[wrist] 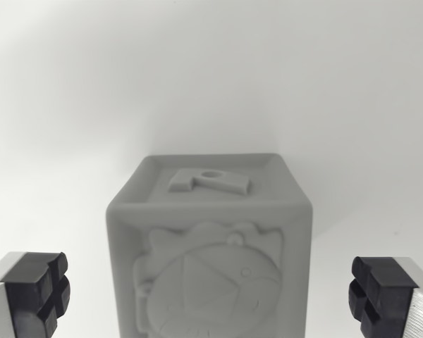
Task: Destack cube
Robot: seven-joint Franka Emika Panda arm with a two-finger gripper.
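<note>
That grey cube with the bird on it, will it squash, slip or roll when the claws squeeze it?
The cube looks like rigid moulded material with crisp raised reliefs, so it probably won't squash. Its flat sides should keep it from rolling. The open gripper has dark ridged pads, which likely limits slipping. Weight can't be judged.

Only the gripper (210, 296) shows, at the bottom corners. Two fingers (3, 303) of brushed silver metal, flat-sided. Each ends in a black rubber pad (42, 285), blocky, cut by cross grooves into four lobes. Inner faces matte black.
</note>
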